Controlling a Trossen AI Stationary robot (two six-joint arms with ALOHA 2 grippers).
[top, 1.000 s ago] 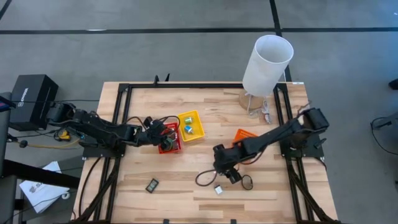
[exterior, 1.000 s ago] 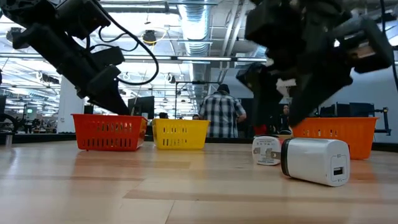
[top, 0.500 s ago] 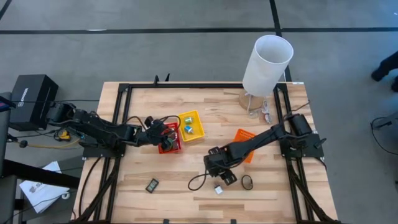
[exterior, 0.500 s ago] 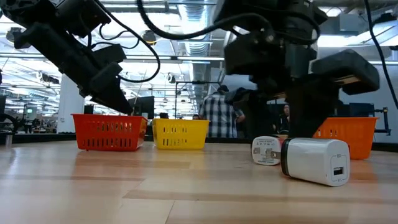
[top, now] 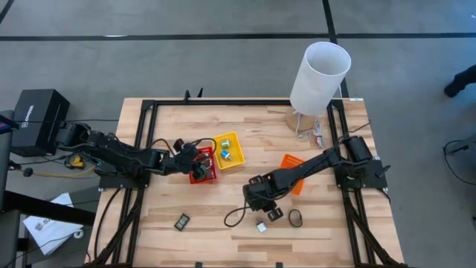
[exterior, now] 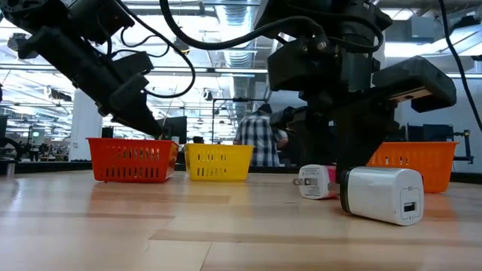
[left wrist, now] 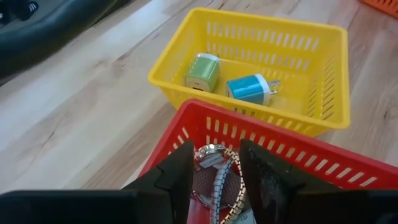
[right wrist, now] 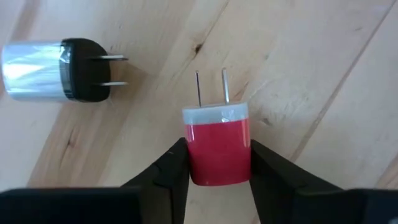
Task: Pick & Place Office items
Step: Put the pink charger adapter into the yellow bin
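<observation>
My right gripper (right wrist: 217, 163) is down at the table's near middle (top: 265, 211), shut on a red charger with a white face and two prongs (right wrist: 217, 144), which the low view shows too (exterior: 316, 182). A silver-and-black charger (right wrist: 56, 70) lies on its side beside it, nearest the camera in the low view (exterior: 380, 194). My left gripper (left wrist: 216, 177) hangs open over the red tray (top: 205, 176). A metal watch (left wrist: 216, 168) lies in the tray, between and below the fingers. A green charger (left wrist: 203, 72) and a blue one (left wrist: 250, 88) lie in the yellow tray (top: 228, 149). My right gripper pinches the red charger's body (right wrist: 217, 163) between its two fingers, one on each side face. The prongs (right wrist: 211, 87) point away from the wrist. The fingers come from above. The charger sits low at the tabletop, prongs level; I cannot tell whether it is lifted.
The orange tray (top: 291, 164) sits partly under the right arm. A black ring (top: 295, 218), a black cable loop (top: 236, 216) and a small black item (top: 182, 221) lie on the near part of the table. The tall white cylinder (top: 320, 74) stands at the far right.
My right gripper has moved toward the table's left and come down around the red charger. In the low view the charger has turned about: its prongs now point sideways, and it has shifted slightly.
</observation>
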